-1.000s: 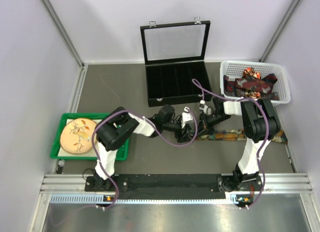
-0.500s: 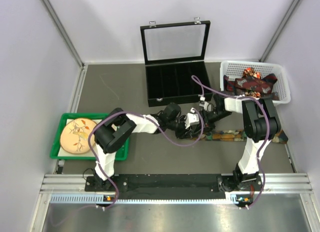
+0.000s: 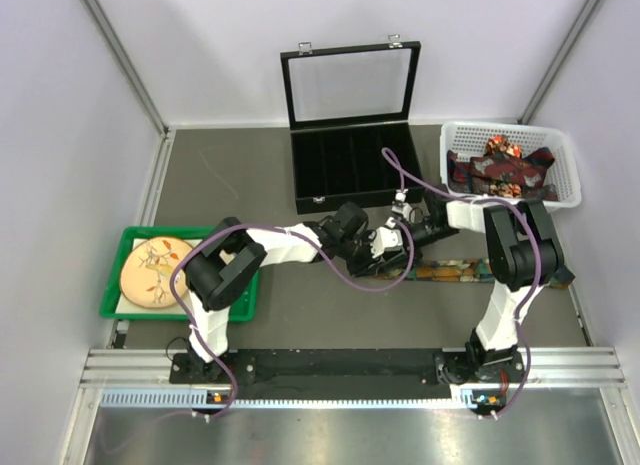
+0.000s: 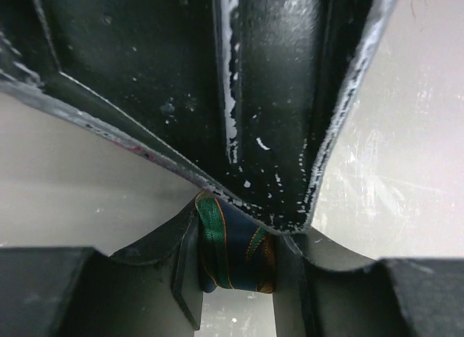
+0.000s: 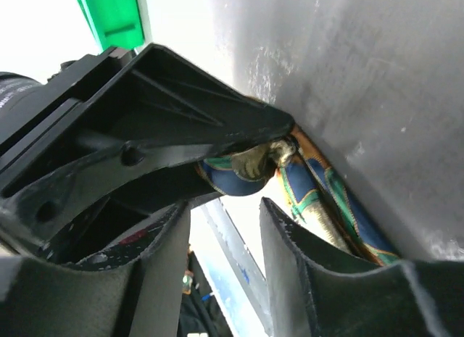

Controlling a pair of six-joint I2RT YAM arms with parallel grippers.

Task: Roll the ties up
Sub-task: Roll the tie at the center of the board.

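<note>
Fabric on the table: the tie [image 3: 455,272] lies flat just in front of the case [image 3: 340,200], long axis left to right. Its left end is doubled into a small fold, navy with green and orange stripes, pinched tight by the left gripper [image 4: 233,250]. The right gripper [image 5: 221,228] hangs just beside that fold, fingers slightly parted, gripping nothing. Far left of the case, a green tray [image 3: 110,285] holds a beige disc [image 3: 155,268]. The case lid stands up. Right of the case, a white basket [image 3: 568,177] holds more ties [image 3: 500,163].
</note>
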